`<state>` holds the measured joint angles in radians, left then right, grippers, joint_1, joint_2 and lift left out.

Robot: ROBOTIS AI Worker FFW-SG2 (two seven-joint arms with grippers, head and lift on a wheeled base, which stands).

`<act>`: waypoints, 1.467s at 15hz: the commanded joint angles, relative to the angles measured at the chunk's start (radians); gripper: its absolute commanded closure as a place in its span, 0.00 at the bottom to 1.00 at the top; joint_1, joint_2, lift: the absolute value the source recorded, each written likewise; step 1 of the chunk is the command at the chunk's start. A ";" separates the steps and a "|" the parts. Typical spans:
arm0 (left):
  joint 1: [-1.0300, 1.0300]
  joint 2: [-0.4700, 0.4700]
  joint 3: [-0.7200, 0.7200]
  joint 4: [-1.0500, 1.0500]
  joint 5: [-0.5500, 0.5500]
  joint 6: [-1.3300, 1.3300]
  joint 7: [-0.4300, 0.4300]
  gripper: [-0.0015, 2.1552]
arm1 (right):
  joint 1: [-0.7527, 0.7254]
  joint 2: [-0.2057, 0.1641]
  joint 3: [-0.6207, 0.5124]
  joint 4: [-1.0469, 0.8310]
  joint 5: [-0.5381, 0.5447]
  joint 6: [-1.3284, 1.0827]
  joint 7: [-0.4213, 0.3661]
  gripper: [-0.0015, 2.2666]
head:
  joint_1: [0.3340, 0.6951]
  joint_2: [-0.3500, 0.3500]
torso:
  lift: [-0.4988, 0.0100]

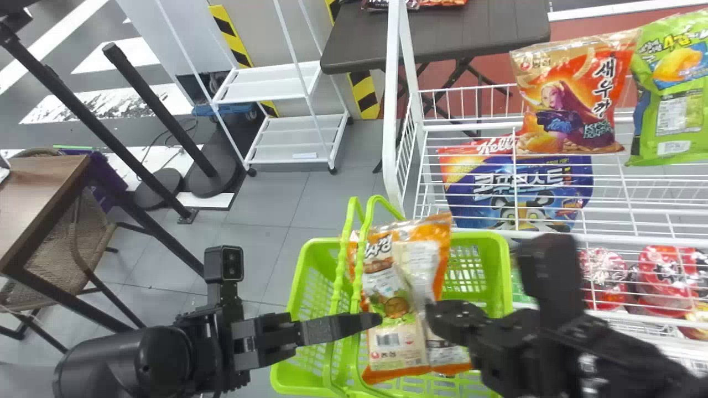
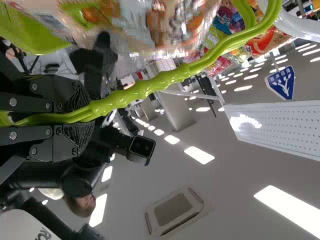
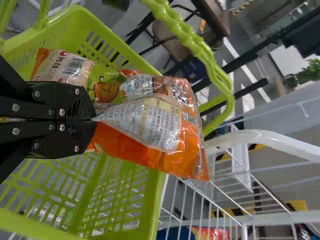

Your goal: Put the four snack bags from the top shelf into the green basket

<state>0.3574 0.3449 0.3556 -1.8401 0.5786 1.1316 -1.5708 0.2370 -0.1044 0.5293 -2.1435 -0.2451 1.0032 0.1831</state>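
The bag (image 3: pixel 175 155) looks light and soft, a puffed film packet that should give under a pinch and slide if the grip is shallow; the snacks inside could crush. The right claw (image 3: pixel 94 120) is clenched on a gathered fold of its pale back panel, a fair hold for a short drop, though a deeper bite near the middle would resist twisting better. The left claw (image 1: pixel 362 323) is closed around the handles (image 2: pixel 165 80) of the basket (image 1: pixel 321 241), at the 9 o'clock side in the head view, which should steady it. The bag hangs at the basket's mouth, its long axis running roughly from 12 to 6 o'clock, the upper end reaching the 12 o'clock rim; whether it touches the bottom I cannot tell. It is glossy and crinkled, orange at the edges, with a cream panel of small print, a barcode towards 6 o'clock and food pictures between. At 2 o'clock from it, 1 orange-red packet (image 1: pixel 575 105) and 1 green packet (image 1: pixel 677 94) stand on the rack (image 1: pixel 390 110).
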 commanded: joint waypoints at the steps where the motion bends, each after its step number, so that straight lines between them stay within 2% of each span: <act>1: 0.000 -0.001 -0.006 -0.004 0.001 0.003 -0.010 1.00 | -0.127 0.022 0.086 0.155 -0.017 -0.001 -0.021 0.99 | 1.00 1.00 | 0.98; 4: 0.000 -0.003 -0.013 -0.007 0.001 0.006 -0.010 1.00 | -0.245 0.105 0.149 0.369 -0.022 -0.034 -0.022 0.99 | 1.00 1.00 | 0.98; 5: 0.002 -0.003 -0.013 -0.010 0.001 0.006 -0.010 1.00 | -0.277 0.105 0.176 0.422 -0.025 -0.074 -0.022 0.87 | 1.00 1.00 | 0.98; 6: 0.003 -0.001 -0.013 -0.013 0.001 0.006 -0.010 1.00 | -0.286 0.105 0.189 0.439 -0.023 -0.117 -0.022 0.60 | 1.00 1.00 | 0.98; 7: 0.005 -0.001 -0.013 -0.011 0.001 0.006 -0.010 1.00 | -0.283 0.105 0.189 0.436 -0.017 -0.114 -0.021 0.09 | 1.00 1.00 | 0.98; 8: 0.005 0.003 -0.013 -0.011 0.004 0.006 -0.010 1.00 | -0.274 0.101 0.181 0.421 -0.019 -0.105 -0.021 0.00 | 1.00 1.00 | 0.98; 9: 0.006 0.006 -0.013 -0.011 0.006 0.006 -0.010 1.00 | -0.257 0.095 0.169 0.387 -0.022 -0.087 -0.016 0.00 | 1.00 1.00 | 0.98; 12: 0.006 0.011 -0.013 -0.013 0.010 0.006 -0.010 1.00 | -0.165 0.045 0.061 0.151 -0.025 0.098 0.018 0.02 | 1.00 1.00 | 0.98; 13: 0.006 0.014 -0.013 -0.011 0.012 0.006 -0.010 1.00 | -0.131 0.020 0.012 0.051 -0.025 0.190 0.035 0.02 | 1.00 1.00 | 0.98; 15: 0.006 0.020 -0.013 -0.010 0.017 0.006 -0.010 1.00 | -0.047 -0.035 -0.103 -0.118 -0.020 0.217 0.044 0.02 | 1.00 1.00 | 0.98; 16: 0.006 0.022 -0.013 -0.010 0.020 0.006 -0.010 1.00 | -0.013 -0.041 -0.184 -0.182 -0.017 0.211 0.044 0.02 | 1.00 1.00 | 0.98; 18: 0.005 0.025 -0.013 -0.010 0.024 0.006 -0.010 1.00 | -0.007 -0.041 -0.308 -0.213 0.006 0.196 0.042 0.02 | 1.00 1.00 | 0.98; 20: 0.005 0.025 -0.017 -0.011 0.026 0.006 -0.010 1.00 | -0.054 -0.038 -0.361 -0.164 0.084 0.113 0.041 0.02 | 1.00 0.99 | 0.98; 22: 0.006 0.025 -0.015 -0.011 0.026 0.006 -0.010 1.00 | -0.131 -0.038 -0.384 -0.036 0.124 -0.059 0.039 0.02 | 1.00 0.80 | 0.98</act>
<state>0.3620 0.3697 0.3398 -1.8513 0.6036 1.1370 -1.5708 0.1609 -0.1429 0.1652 -2.2703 -0.1534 1.0637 0.2231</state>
